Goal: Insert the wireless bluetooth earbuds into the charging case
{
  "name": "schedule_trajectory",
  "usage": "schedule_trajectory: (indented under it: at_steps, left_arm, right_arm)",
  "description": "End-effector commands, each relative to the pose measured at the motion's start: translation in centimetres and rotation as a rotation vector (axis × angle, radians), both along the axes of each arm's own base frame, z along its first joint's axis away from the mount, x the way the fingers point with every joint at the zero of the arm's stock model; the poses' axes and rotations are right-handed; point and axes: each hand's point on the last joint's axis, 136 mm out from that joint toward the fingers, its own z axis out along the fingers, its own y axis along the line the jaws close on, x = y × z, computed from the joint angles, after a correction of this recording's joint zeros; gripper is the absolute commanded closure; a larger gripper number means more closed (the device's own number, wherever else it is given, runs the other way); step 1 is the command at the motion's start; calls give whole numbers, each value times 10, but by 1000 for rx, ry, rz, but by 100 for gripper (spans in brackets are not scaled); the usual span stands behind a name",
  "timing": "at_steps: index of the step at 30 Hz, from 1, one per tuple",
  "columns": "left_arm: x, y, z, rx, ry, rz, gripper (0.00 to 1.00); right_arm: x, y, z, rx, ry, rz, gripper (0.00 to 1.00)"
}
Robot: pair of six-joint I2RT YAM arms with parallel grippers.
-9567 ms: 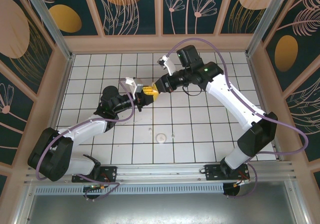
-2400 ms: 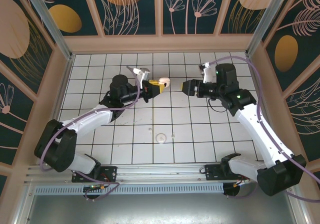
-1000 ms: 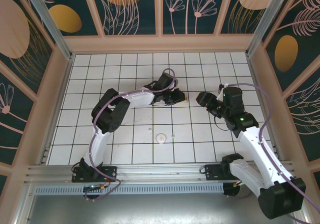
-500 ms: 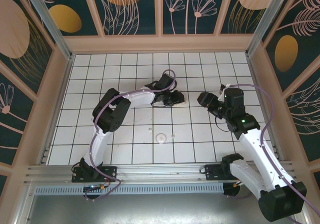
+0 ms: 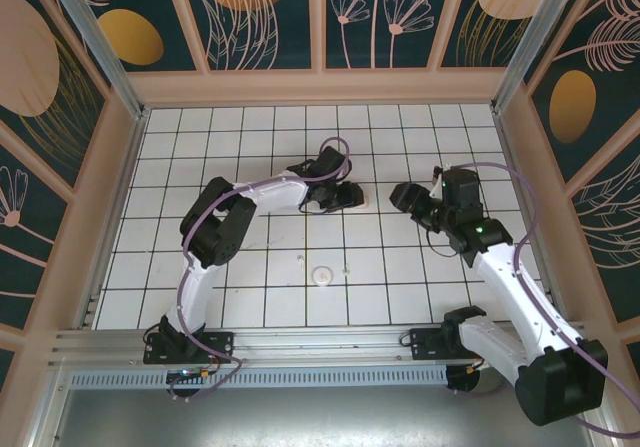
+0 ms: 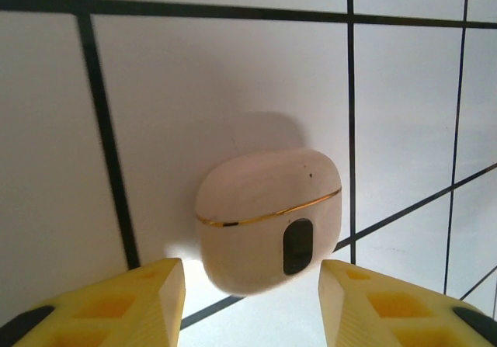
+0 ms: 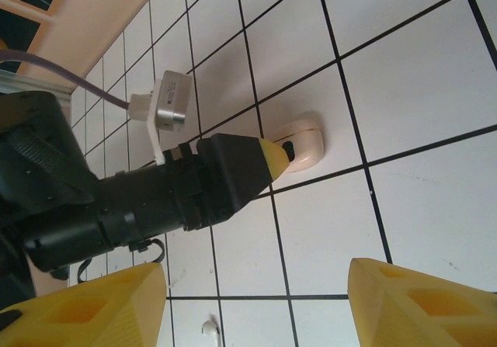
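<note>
The charging case (image 6: pixel 268 219), pale pink-cream with a gold seam and a dark oval mark, lies shut on a white tile. My left gripper (image 6: pixel 250 281) is open, with a yellow finger on each side of the case and a gap to both. From above, the case (image 5: pixel 357 196) sits at the tip of the left gripper (image 5: pixel 345 197). My right gripper (image 5: pixel 400 199) hovers open just right of it, holding nothing. In the right wrist view the case (image 7: pixel 304 147) shows beyond the right gripper (image 7: pixel 260 300). Two earbuds lie on the tiles; the earbuds (image 5: pixel 300 260) are specks nearer the front.
A flat round pale disc (image 5: pixel 321 276) lies between the two earbud specks, toward the near edge. Wooden walls (image 5: pixel 320 87) fence the tiled table on three sides. The left arm (image 5: pixel 260 195) stretches across the middle tiles.
My left gripper has opened and let go of the case, which now rests on the tile. The right gripper has shifted right.
</note>
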Motion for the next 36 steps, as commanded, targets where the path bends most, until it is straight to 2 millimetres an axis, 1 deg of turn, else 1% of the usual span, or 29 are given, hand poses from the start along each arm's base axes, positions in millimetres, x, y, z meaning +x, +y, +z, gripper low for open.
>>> schedule_trajectory:
  at_steps: [1, 4, 7, 11, 14, 16, 19, 21, 22, 24, 26, 28, 30, 33, 34, 35, 36]
  left_arm:
    - [5, 7, 35, 37, -72, -7, 50]
    - [5, 13, 42, 58, -89, -3, 49]
    - [3, 18, 55, 74, -104, -4, 49]
    - [-9, 31, 70, 85, -101, 11, 49]
    - [-22, 49, 80, 102, -103, 40, 49]
    - [-33, 64, 84, 123, -106, 54, 49]
    - [-49, 86, 87, 179, -110, 53, 48]
    - [-58, 99, 83, 218, -94, 56, 48]
    - [-65, 102, 90, 207, -99, 55, 48]
    - [-80, 104, 93, 208, -95, 37, 50]
    - [-99, 101, 92, 236, -78, -13, 50]
    - [-120, 97, 84, 286, -26, -74, 50]
    - [-140, 89, 77, 313, 17, -124, 49]
    - [-160, 74, 71, 350, 26, -182, 49]
    - [-167, 71, 73, 355, 22, -203, 49]
    - [-172, 69, 61, 389, 45, -223, 49]
    - [-177, 69, 57, 408, 58, -238, 49]
  right_arm:
    - [7, 2, 14, -32, -41, 38, 36]
    - [10, 2, 9, -59, -19, 54, 36]
    - [12, 5, 6, -63, -2, 73, 36]
    - [11, 10, 1, -59, 31, 113, 36]
    - [5, 13, -6, -68, 74, 145, 36]
    - [-1, 14, -11, -73, 109, 169, 36]
    - [-9, 14, -16, -80, 139, 186, 36]
    - [-12, 14, -19, -84, 145, 191, 36]
    - [-12, 14, -20, -83, 146, 196, 36]
    - [-12, 17, -22, -73, 144, 208, 36]
    - [-11, 21, -24, -57, 143, 225, 36]
    - [-12, 25, -27, -48, 145, 239, 36]
    - [-13, 26, -29, -49, 148, 239, 36]
    - [-18, 26, -28, -50, 144, 230, 36]
    - [-20, 26, -27, -45, 141, 225, 36]
    - [-22, 25, -27, -40, 138, 221, 36]
    - [-25, 24, -26, -37, 133, 218, 36]
